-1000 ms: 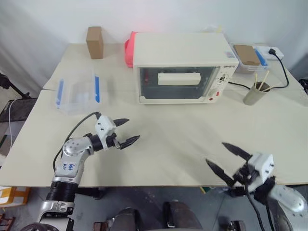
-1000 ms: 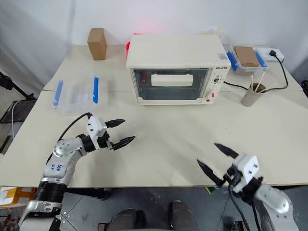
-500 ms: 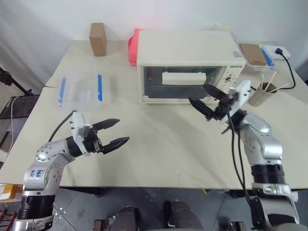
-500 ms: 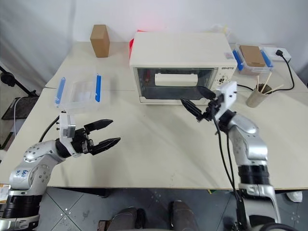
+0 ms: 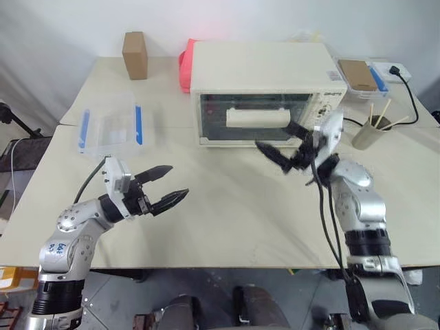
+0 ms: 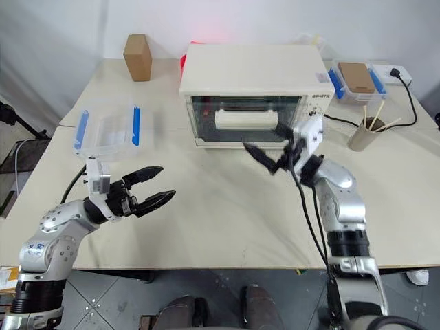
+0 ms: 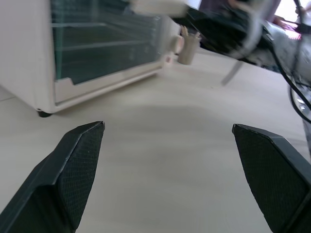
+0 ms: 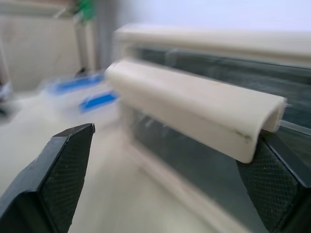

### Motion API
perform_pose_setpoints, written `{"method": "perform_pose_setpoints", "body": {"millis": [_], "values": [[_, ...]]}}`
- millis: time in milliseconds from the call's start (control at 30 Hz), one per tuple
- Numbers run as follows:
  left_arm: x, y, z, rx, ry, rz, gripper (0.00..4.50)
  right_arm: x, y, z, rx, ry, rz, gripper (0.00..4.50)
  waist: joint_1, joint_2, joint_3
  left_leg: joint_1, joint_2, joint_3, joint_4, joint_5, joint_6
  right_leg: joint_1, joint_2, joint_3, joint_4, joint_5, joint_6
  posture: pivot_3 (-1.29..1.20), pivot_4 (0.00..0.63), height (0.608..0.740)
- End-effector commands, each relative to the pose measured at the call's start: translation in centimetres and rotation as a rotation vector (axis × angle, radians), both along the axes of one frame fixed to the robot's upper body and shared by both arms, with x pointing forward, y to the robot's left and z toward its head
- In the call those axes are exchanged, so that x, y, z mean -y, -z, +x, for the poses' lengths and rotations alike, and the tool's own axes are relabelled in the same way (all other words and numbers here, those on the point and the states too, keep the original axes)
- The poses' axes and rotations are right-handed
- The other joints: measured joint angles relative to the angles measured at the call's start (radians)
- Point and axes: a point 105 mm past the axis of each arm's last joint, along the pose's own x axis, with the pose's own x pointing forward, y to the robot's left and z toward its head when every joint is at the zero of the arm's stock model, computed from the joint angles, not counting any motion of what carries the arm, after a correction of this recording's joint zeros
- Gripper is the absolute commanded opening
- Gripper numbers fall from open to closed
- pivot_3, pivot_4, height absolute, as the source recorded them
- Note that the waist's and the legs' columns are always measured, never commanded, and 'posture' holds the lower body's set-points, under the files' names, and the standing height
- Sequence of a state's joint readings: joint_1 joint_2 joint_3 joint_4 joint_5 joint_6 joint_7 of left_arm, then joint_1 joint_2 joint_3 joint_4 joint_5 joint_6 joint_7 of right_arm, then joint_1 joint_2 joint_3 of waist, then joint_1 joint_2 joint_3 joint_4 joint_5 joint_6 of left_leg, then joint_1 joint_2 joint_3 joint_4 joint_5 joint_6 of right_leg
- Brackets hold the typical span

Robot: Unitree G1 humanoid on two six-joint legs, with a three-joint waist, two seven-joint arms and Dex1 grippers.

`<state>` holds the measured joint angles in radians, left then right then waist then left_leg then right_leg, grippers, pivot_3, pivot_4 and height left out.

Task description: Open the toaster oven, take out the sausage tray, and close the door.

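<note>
Both hands wide open, empty: right hand (image 5: 289, 146) near door handle (image 5: 257, 118), left hand (image 5: 165, 184) above table (image 5: 227, 206)

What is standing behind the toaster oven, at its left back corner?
A pink-red thing sticks out behind the toaster oven at that corner. Just a narrow edge is visible; the oven's body covers the rest, so what it is cannot be told.
</note>
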<state>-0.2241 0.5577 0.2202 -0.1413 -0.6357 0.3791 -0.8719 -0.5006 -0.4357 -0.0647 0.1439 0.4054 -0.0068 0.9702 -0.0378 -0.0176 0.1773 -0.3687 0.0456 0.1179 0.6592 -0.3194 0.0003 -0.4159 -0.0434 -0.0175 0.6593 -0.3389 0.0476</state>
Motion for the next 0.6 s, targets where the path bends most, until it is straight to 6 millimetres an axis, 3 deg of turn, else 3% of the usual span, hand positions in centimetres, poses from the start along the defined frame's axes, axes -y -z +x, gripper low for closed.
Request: {"method": "perform_pose_setpoints", "body": {"millis": [33,267,300,333,467,600], "values": [[-0.9,-2.4,0.8,0.066,-0.017,-0.041,3.91,-0.6,-0.8,-1.5,0.140,-0.063,-0.102,4.50,-0.006,0.000,0.000,0.000,0.000,0.000,0.001,0.000,0.000,0.000,0.000,0.000,0.000,0.000,0.000,0.00,0.150,0.740],[-0.8,-5.0,3.7,0.100,0.004,-0.084,1.72,0.0,0.0,-1.7,0.200,-0.057,-0.194,4.50,-0.004,0.000,0.000,0.001,0.000,0.000,0.004,0.001,-0.001,0.000,0.001,0.000,0.001,0.000,0.001,0.00,0.150,0.740],[-0.6,-5.2,4.2,0.105,0.005,-0.079,1.60,0.1,0.2,-1.6,0.205,-0.057,-0.205,4.50,-0.004,0.000,0.000,0.001,0.000,0.000,0.004,0.001,-0.001,0.000,0.001,0.000,0.001,0.000,0.001,0.00,0.150,0.740],[-0.1,-5.5,5.1,0.117,0.003,-0.085,1.13,0.2,0.3,-1.6,0.211,-0.056,-0.215,4.50,-0.002,0.000,0.000,0.000,0.000,0.000,0.004,0.001,-0.001,0.000,0.001,0.000,0.002,0.000,0.001,0.00,0.150,0.740],[2.0,-6.8,8.0,0.151,-0.015,-0.101,0.01,0.3,0.6,-1.4,0.227,-0.056,-0.239,4.50,0.009,0.000,0.000,-0.001,0.000,0.001,0.006,0.000,0.000,0.000,0.001,0.000,0.001,0.000,0.001,0.00,0.150,0.740],[4.4,-6.9,9.9,0.164,-0.011,-0.087,0.01,0.4,0.7,-1.1,0.235,-0.053,-0.245,4.50,0.008,0.000,0.000,0.000,0.000,0.002,0.007,0.000,0.000,0.000,0.001,0.001,0.002,0.001,0.001,0.00,0.150,0.740]]}}
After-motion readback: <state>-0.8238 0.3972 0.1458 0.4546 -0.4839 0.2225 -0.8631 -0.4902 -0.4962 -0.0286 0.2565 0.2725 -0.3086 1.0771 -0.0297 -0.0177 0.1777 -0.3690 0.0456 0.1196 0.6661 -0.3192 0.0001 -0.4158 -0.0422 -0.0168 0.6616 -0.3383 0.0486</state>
